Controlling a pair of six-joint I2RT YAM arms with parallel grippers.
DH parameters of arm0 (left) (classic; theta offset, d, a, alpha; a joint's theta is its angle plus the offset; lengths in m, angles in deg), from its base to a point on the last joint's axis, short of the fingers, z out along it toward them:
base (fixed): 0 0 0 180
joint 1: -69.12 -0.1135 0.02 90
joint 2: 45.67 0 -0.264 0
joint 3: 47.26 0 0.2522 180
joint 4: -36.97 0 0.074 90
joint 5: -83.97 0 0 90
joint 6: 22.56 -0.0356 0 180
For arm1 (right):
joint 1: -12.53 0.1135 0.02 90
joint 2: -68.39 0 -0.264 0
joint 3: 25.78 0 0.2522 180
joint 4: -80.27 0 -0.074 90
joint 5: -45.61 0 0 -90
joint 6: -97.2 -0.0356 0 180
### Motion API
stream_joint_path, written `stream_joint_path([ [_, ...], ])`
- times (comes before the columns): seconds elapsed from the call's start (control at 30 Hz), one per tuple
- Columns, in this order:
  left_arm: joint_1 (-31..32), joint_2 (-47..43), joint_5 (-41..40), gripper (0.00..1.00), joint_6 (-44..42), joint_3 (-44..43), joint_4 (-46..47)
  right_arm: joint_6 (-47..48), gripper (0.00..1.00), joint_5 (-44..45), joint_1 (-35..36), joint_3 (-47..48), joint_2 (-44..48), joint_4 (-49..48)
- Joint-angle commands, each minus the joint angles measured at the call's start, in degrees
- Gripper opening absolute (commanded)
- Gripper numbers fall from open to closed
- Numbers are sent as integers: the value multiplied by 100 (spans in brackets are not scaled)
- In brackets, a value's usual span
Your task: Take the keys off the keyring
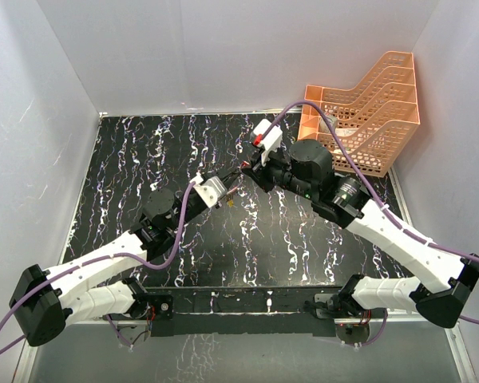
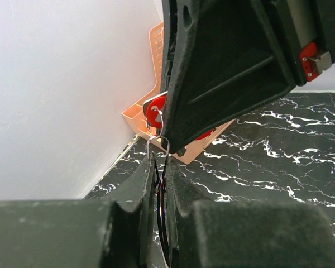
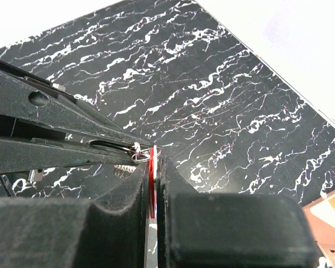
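1. Left wrist view: the left gripper (image 2: 161, 174) is pinched closed on the thin keyring (image 2: 166, 164).
2. Right wrist view: the right gripper (image 3: 153, 163) is clamped closed on the red key (image 3: 152, 184), seen edge-on.
3. Only the top view shows both meeting above the marble table (image 1: 128, 159), with the orange tray (image 1: 367, 120) behind.

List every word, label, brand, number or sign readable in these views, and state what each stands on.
None: no view shows legible text.
On the red key head, pinched in the right claw: no marking can be made out.
On the keyring, pinched in the left claw: bare wire, no writing.
On the orange mesh tray: no label shows.
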Motion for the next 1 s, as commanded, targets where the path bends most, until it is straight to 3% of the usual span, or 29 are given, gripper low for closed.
stream_joint_path([
  [0.0, -39, -189, 463, 0, -173, -241, -373, 342, 0, 604, -62, 618, -34, 190],
  [0.27, -42, -254, 1167, 0, -518, -681, -1508, 487, 0, 847, -56, 1079, -141, 927],
  [0.97, -40, -201, 2825, 0, -987, -1339, -2652, 744, 0, 402, -10, 1387, -365, 1689],
])
